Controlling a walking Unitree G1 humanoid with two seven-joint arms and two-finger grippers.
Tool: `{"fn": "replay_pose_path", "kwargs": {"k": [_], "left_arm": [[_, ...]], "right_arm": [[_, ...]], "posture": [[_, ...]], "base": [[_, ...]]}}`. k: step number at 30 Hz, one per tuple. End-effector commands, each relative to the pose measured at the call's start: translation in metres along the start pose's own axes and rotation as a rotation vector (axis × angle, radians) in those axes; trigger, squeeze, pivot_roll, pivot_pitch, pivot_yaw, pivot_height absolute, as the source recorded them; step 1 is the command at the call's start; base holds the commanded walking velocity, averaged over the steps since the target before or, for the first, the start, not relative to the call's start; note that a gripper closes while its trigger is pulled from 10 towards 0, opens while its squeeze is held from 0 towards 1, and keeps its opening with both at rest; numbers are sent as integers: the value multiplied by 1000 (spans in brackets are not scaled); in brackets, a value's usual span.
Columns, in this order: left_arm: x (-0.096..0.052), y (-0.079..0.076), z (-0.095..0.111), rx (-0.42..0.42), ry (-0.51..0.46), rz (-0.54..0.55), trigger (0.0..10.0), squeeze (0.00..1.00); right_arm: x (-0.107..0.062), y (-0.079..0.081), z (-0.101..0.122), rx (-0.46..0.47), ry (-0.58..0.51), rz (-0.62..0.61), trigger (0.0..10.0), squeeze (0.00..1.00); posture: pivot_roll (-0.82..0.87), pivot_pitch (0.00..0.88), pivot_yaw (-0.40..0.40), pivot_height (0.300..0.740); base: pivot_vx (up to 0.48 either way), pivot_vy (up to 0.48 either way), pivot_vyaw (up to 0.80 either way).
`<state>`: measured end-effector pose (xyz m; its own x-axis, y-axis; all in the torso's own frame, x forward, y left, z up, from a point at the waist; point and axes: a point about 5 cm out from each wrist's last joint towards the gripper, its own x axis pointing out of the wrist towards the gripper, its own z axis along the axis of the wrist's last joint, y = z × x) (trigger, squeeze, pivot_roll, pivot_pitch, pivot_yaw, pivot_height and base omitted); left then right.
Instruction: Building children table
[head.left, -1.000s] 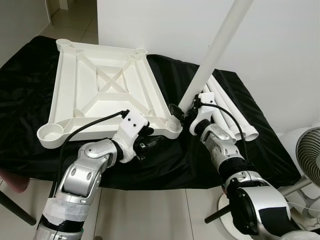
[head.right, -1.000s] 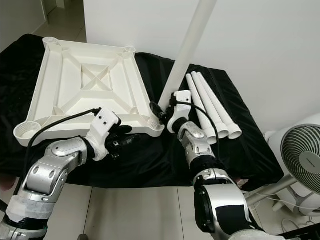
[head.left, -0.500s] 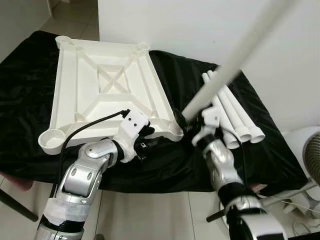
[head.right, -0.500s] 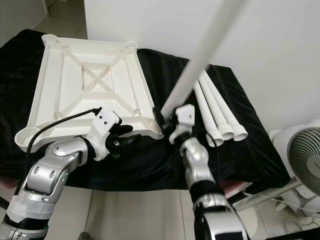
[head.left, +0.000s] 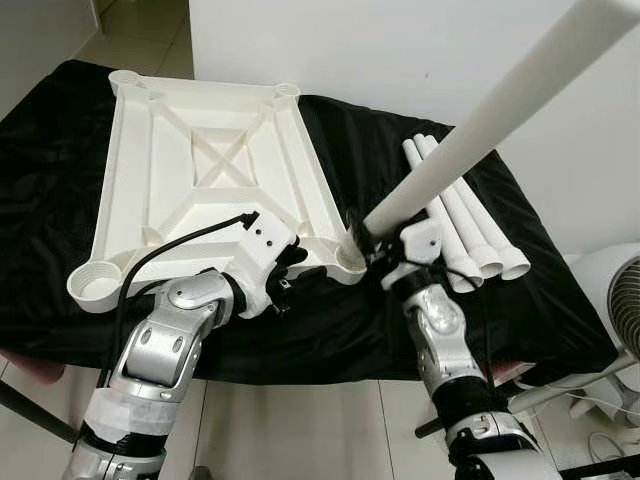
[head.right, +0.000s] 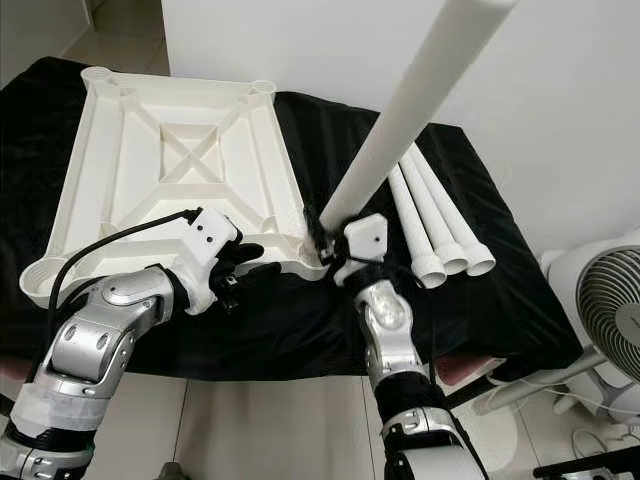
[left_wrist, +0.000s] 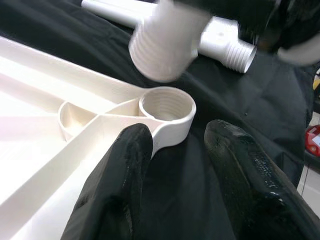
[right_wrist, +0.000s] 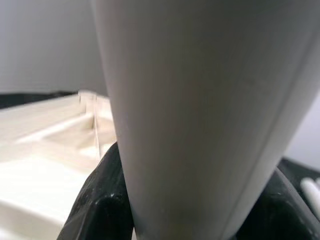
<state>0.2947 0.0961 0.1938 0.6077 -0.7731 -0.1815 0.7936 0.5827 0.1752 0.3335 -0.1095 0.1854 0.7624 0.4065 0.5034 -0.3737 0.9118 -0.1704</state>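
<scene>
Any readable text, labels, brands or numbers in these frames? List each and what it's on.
None readable.
Tabletop: plain white ribbed plastic, no marking.
Held leg and spare legs: plain white.
Fan: no label legible.
Left gripper and right gripper: no print visible.
</scene>
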Motion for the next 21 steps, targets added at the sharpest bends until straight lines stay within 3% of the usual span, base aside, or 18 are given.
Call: {"fn": "replay_pose_path", "kwargs": {"k": [1,5,6,11,12,18,20,21], "left_arm": [[4,1,1,16,1,32,10000,0],[6,3,5,29,-15,33,10000,0],[9,5,12,32,-50,26,10000,992],[10,7,16,31,-67,23,10000,992],[10,4,24,34,-103,-20,10000,1000],[12,4,38,31,-154,-27,10000,1000],[13,4,58,17,-233,-40,10000,976],[13,4,62,-6,-237,-50,10000,0]], "right_arm": [[5,-7,12,1,-46,-29,10000,0],[12,-8,22,18,-60,-33,10000,0],[16,-11,23,34,12,-33,10000,0],[18,-13,21,41,52,-32,10000,0],[18,-19,13,-13,189,-29,10000,0],[17,-26,4,15,327,-19,10000,0],[18,-29,8,58,346,12,10000,0],[19,-31,8,46,348,15,10000,0]], "posture": [[174,64,-179,740],[174,63,-189,740],[176,61,-195,740],[177,58,-199,740],[175,49,-198,740],[176,38,-196,740],[178,32,-196,740],[182,27,-193,740]], "base": [[0,0,0],[0,0,0],[0,0,0],[0,0,0],[0,0,0],[0,0,0],[0,0,0],[0,0,0]]}}
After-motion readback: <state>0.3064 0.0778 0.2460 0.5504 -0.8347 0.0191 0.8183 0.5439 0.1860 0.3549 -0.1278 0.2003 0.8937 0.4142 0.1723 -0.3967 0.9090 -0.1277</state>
